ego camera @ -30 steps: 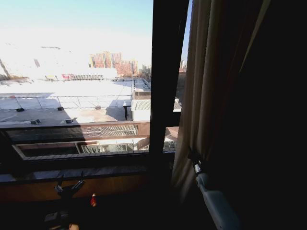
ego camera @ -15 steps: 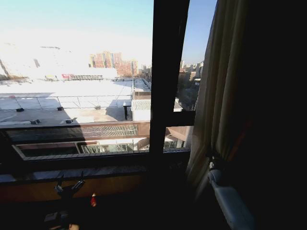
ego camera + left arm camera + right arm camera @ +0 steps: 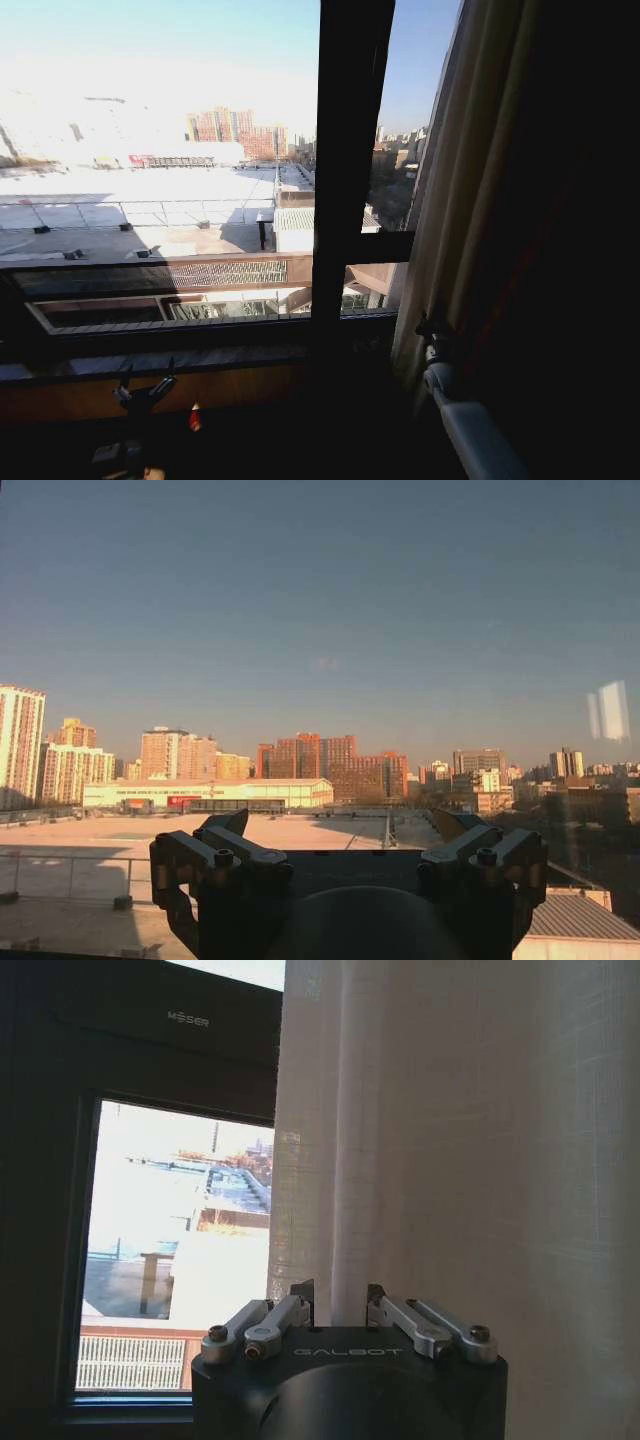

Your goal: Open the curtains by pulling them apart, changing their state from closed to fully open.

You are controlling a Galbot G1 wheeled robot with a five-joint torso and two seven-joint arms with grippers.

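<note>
Head view, curtains [image 3: 470,200]: a sheer off-white pleated panel hangs bunched at the right side of the window, glass uncovered to its left.
Right wrist view, curtains [image 3: 450,1160]: fabric fills the space beside the dark window frame [image 3: 60,1210].
Right gripper [image 3: 339,1310]: at the curtain's edge, fingers opening, a fold of fabric behind the tips.
Left gripper [image 3: 140,390]: low near the windowsill [image 3: 200,360], fingers spread apart, holding nothing.
Outside: sunlit rooftops and distant buildings [image 3: 300,760].
</note>
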